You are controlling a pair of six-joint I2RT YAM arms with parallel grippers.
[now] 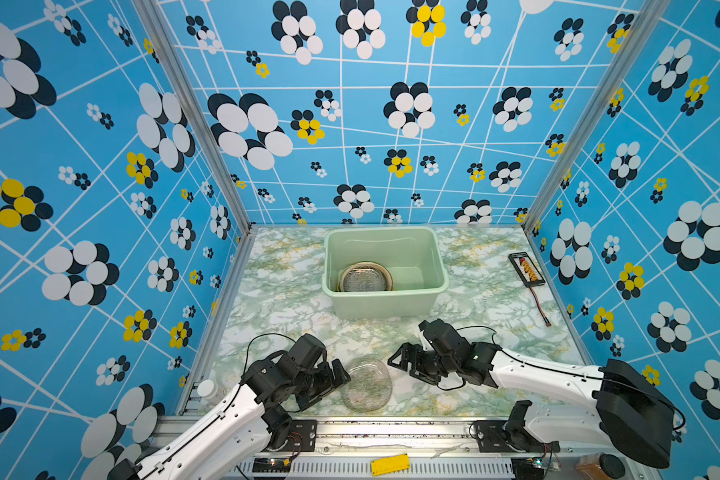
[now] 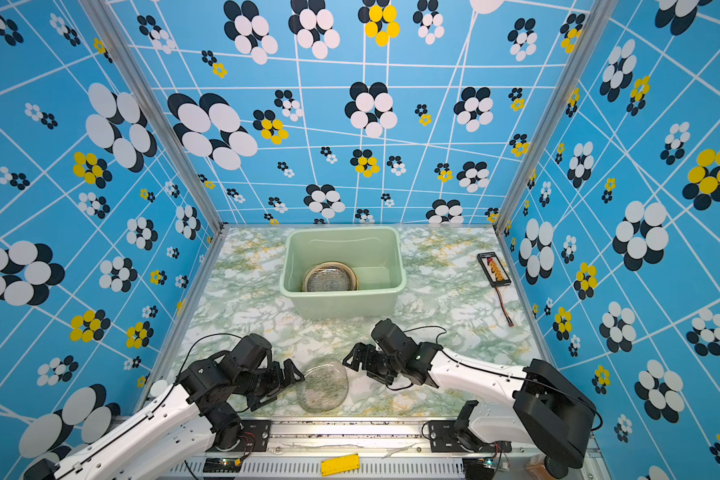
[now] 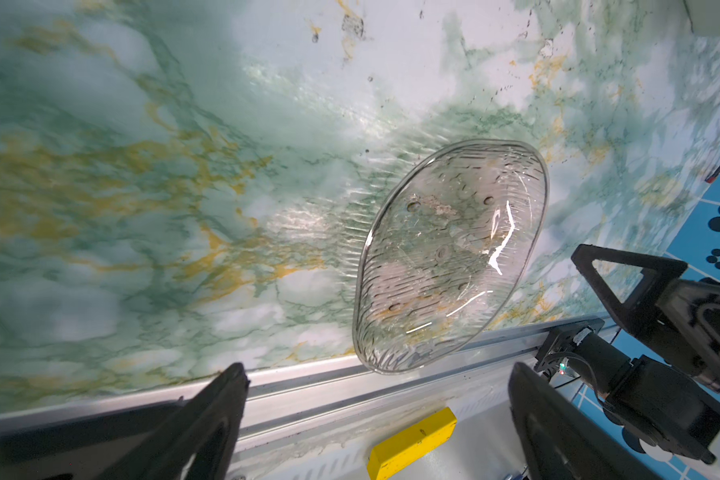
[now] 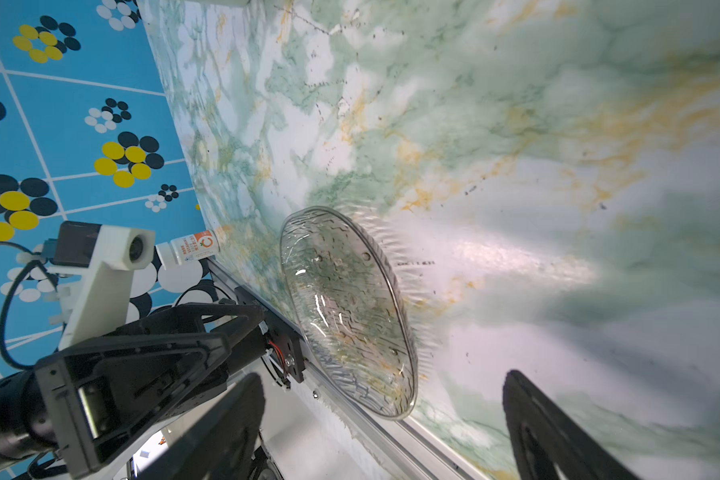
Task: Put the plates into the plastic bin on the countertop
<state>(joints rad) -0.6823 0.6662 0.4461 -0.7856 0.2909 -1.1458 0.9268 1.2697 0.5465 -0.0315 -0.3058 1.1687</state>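
Clear ribbed glass — the one plate [image 1: 366,384] seen outside the plastic bin [image 1: 385,305] lies flat near the front edge of the countertop [image 1: 275,299], between the left gripper [image 1: 329,388] and the right gripper [image 1: 402,369]. In both top views the jaws of each are shown spread wide and empty, the left close against the rim (contact cannot be told), the right a little apart. A stack of plates [image 1: 366,279] is shown in the bin's left half, well behind, with room beside it. Blue flowered walls [image 1: 100,166] enclose three sides, and a black board [image 1: 526,269] lies at the right. In the left wrist view the rim is seen just beside the front rail [image 3: 308,386], with a yellow block [image 3: 412,440] beyond it. In the right wrist view a shallow upturned lip is shown, and a white bottle [image 4: 189,248] at the counter's corner. The glass is judged stiff, brittle, fairly heavy and slick on the glossy marbled surface — a hold is best taken across the lip, one finger slid beneath.
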